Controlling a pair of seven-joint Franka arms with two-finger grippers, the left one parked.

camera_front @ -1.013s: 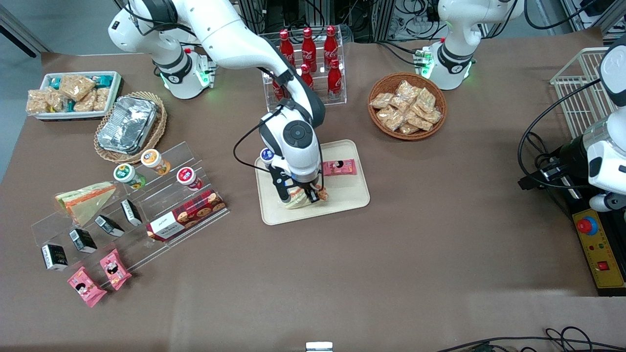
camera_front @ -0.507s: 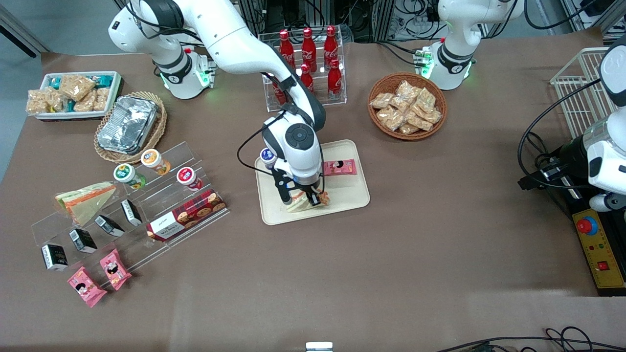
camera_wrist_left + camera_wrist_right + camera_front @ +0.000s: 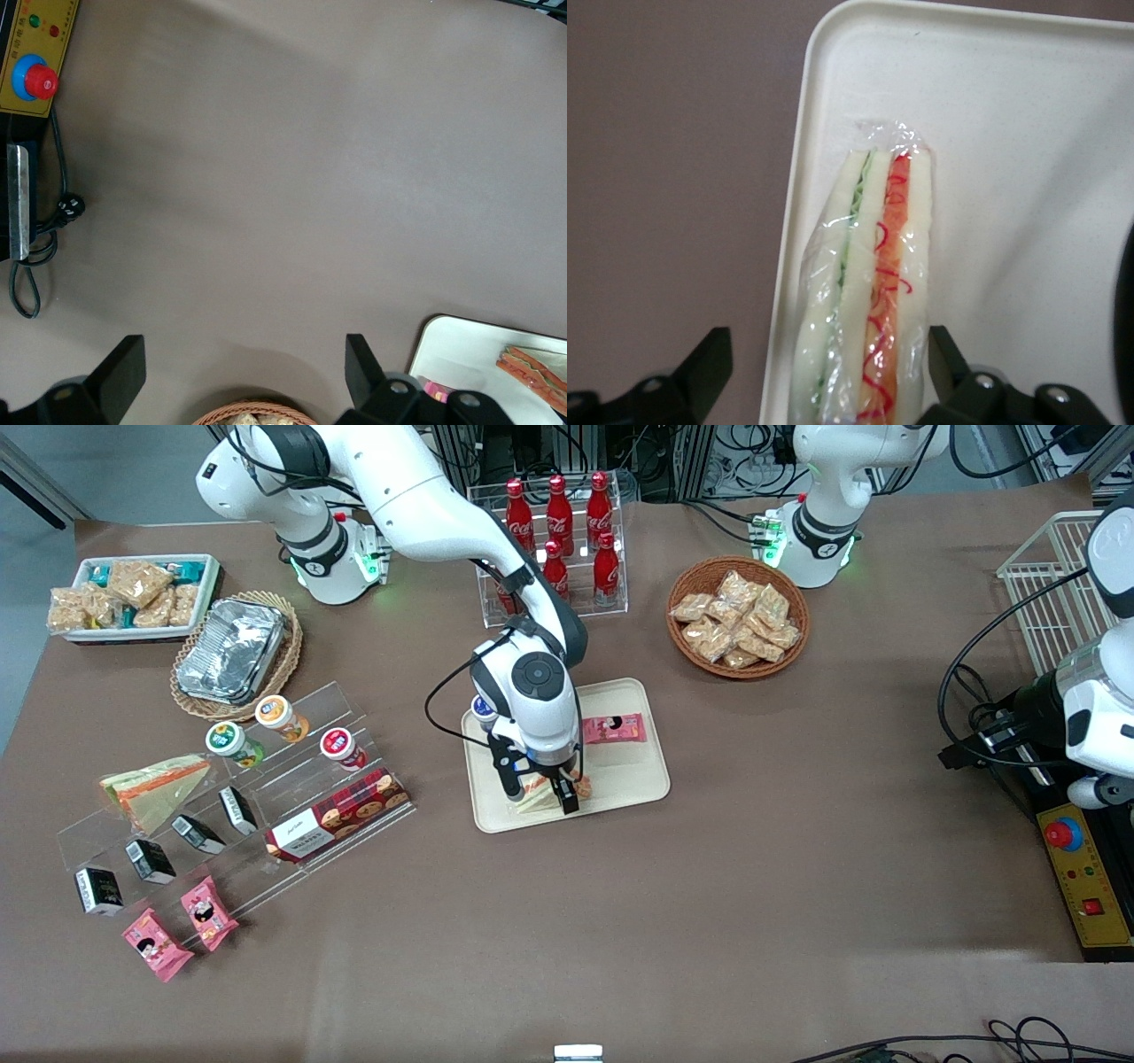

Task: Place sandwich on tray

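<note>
The sandwich (image 3: 535, 798), a clear-wrapped wedge of white bread with a red-orange and green stripe, lies on the cream-beige tray (image 3: 625, 779), close to the tray's edge nearest the front camera. My right gripper (image 3: 539, 794) hangs straight over it, open, with a finger on each side and a gap to the wrap. In the right wrist view the sandwich (image 3: 864, 292) lies along the tray's rim (image 3: 799, 177), between the two black fingers of the gripper (image 3: 828, 347). The left wrist view shows a tray corner (image 3: 447, 350) and the sandwich's end (image 3: 532, 370).
A pink snack packet (image 3: 613, 729) lies on the tray, and a blue-lidded cup (image 3: 483, 707) stands at its edge. A cola bottle rack (image 3: 558, 531) and a snack basket (image 3: 737, 615) stand farther back. An acrylic stand (image 3: 230, 797) holds another wedge (image 3: 155, 788).
The gripper held the sandwich tilted above the tray. The fingers have since opened, and the sandwich now lies flat on the tray.
</note>
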